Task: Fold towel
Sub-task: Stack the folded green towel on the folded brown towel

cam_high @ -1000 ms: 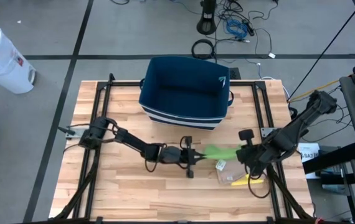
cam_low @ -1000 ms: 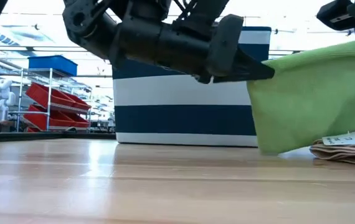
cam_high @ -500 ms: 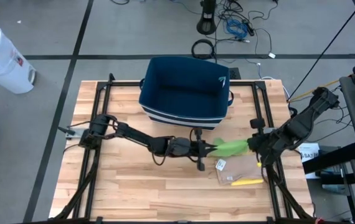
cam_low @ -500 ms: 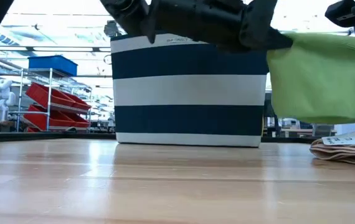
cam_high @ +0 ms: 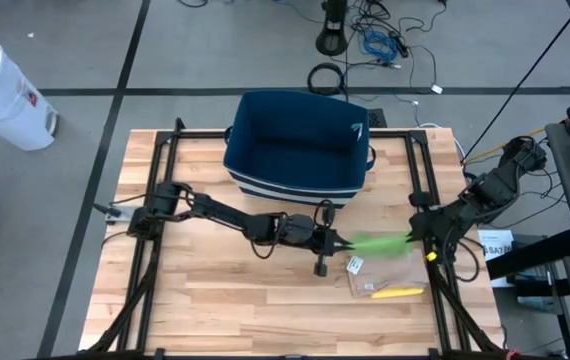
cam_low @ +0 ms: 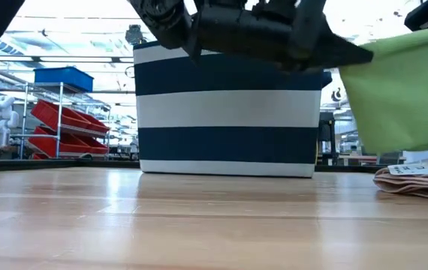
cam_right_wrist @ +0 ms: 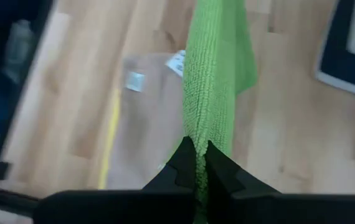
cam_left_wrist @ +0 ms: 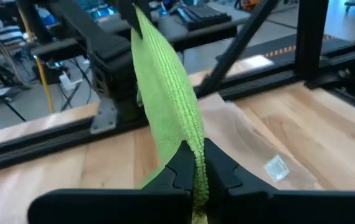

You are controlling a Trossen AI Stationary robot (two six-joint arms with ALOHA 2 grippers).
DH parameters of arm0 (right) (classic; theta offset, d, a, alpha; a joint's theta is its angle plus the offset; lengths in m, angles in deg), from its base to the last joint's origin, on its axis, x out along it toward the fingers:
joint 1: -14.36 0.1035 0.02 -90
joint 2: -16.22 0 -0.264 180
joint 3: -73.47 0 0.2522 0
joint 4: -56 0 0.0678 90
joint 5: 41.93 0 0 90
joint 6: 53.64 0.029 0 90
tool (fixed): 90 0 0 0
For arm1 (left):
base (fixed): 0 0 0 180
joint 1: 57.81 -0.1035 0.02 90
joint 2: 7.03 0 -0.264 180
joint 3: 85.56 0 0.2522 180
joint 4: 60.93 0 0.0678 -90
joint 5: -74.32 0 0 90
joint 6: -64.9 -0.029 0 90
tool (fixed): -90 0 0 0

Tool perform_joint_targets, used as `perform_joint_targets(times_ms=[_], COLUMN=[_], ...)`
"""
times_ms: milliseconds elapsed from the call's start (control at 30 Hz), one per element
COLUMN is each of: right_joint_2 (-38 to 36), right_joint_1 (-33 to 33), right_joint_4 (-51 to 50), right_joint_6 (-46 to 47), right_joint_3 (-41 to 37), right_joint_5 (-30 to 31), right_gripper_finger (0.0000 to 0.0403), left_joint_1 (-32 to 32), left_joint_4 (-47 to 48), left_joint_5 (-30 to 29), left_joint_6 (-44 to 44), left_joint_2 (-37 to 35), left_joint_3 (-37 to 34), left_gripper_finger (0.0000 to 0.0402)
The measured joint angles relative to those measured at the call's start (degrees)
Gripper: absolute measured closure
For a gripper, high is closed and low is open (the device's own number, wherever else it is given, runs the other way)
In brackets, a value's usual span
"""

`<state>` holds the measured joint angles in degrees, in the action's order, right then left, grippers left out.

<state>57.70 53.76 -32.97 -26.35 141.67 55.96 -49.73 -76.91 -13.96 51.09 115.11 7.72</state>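
A wooden table (cam_high: 215,290) stands on a grey floor with cables; red bins line shelves behind. A navy-and-white striped basket (cam_high: 297,147) sits at the far side. Right of centre, the green towel (cam_high: 377,243) hangs stretched, with left gripper (cam_high: 339,243) and right gripper (cam_high: 414,236) each pinched tight on an end.

Only "SA7" can be read, on the white label right of the table. The white bucket (cam_high: 0,90) on the floor, far left of the table, has a red and dark sticker, but its words are too small. Two small white tags sit on the folded tan cloth (cam_low: 418,182); both have tiny print that cannot be made out.
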Motion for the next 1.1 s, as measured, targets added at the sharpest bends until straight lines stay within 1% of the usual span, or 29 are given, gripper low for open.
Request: perform_joint_targets(times_ms=[200,467,567,633,667,800,900,1100], right_joint_2=[-0.31,-0.42,-0.48,-0.49,-0.55,-0.46,-0.5,-0.35], right_joint_1=[-0.04,0.0,0.07,0.29,0.33,0.2,0.2,0.15], right_joint_4=[0.7,5.53,7.51,5.49,5.08,5.03,7.07,17.94], right_joint_6=[3.76,7.24,7.21,7.53,7.82,9.91,11.0,11.69], right_joint_3=[-2.0,-9.35,-11.56,-12.91,-13.5,-15.53,-16.38,-17.14], right_joint_5=[-4.09,-10.64,-14.19,-18.18,-18.76,-18.18,-18.33,-17.26], right_gripper_finger=[0.0402,0.0395,0.0388,0.0384,0.0381,0.0371,0.0358,0.0321], left_joint_1=[0.04,0.29,0.41,0.57,0.74,1.48,1.85,2.2], left_joint_4=[-2.67,-3.57,-3.19,-1.89,-1.86,-2.5,-3.63,-4.28], left_joint_5=[1.07,4.24,7.64,10.18,10.48,10.76,10.77,10.77], left_joint_6=[1.36,1.91,2.02,2.77,2.91,2.79,2.78,3.01], left_joint_2=[2.63,3.33,3.37,3.37,3.53,3.46,4.29,7.58], left_joint_3=[-0.04,-0.4,-0.57,-0.88,-0.91,-0.74,-0.65,0.41], left_gripper_finger=[0.039,0.039,0.039,0.039,0.039,0.039,0.039,0.039])
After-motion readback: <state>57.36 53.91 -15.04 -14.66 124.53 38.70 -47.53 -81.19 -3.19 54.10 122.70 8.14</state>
